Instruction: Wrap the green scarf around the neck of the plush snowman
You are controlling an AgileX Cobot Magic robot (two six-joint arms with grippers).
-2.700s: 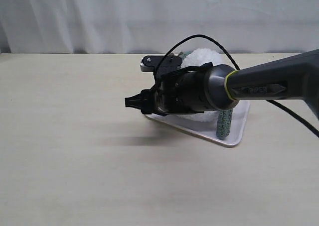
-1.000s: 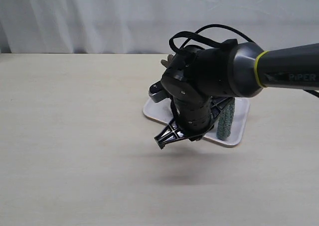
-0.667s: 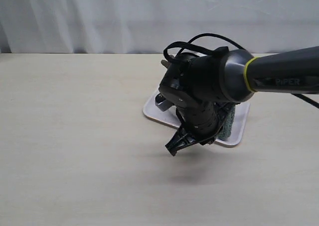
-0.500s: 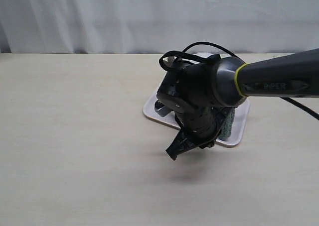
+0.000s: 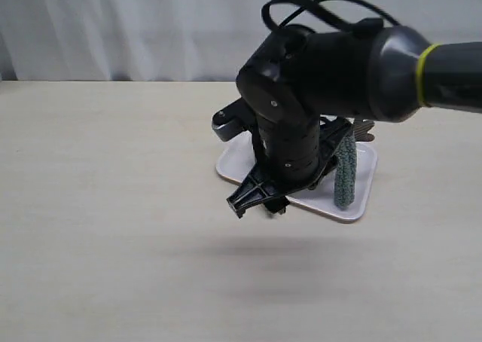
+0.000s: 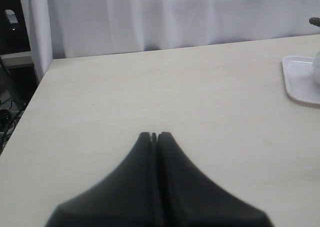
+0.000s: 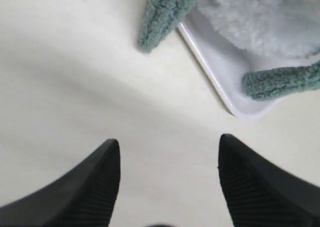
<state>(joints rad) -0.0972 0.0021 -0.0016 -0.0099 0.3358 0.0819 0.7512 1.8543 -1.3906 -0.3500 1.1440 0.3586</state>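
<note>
The plush snowman [image 7: 260, 22] shows as white fluff on a white tray [image 7: 220, 82] in the right wrist view. The green scarf lies around it, one end [image 7: 160, 17] hanging over the tray's edge onto the table, the other [image 7: 280, 82] resting inside the tray. In the exterior view my right arm hides the snowman, and only a scarf end [image 5: 345, 172] and the tray [image 5: 354, 210] show. My right gripper [image 7: 169, 147] is open and empty, hovering over the table [image 5: 113, 206] beside the tray. My left gripper [image 6: 154, 135] is shut and empty, far from the tray [image 6: 300, 82].
A white curtain [image 5: 151, 25] closes off the back of the pale table. The table's edge [image 6: 42, 82] drops off in the left wrist view. A brown plush arm tip [image 6: 315, 21] peeks in above the tray.
My right arm has turned from pointing sideways beside the snowman to pointing down. In the last half second it rose and shifted a little left, in front of the tray.
</note>
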